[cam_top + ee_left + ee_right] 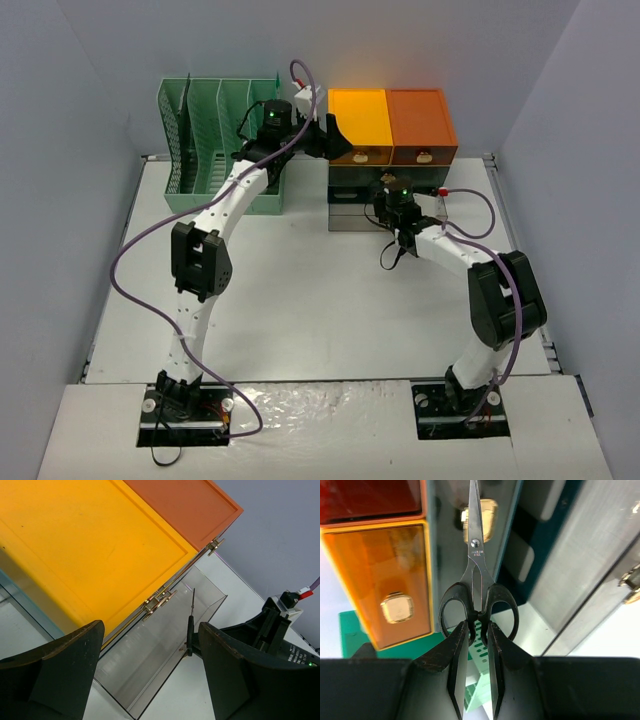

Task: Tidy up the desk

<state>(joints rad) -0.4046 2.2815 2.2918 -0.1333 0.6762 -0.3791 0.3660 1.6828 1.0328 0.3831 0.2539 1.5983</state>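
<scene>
Bench (300,320) carries a drawer unit (392,130); right gripper (478,630) pinches scissors (476,555) at the handles, blades forward by the open drawer (160,660), likely for stowing; left gripper (150,630) hangs spread, empty.

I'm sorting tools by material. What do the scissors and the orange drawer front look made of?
The scissors: blades look like polished steel, bright grey with a rivet at the pivot; handle loops, glossy black plastic by their sheen. The orange drawer front: probably translucent plastic, since it glows amber; its knob is brass-coloured, metal or plated plastic, unclear.
</scene>
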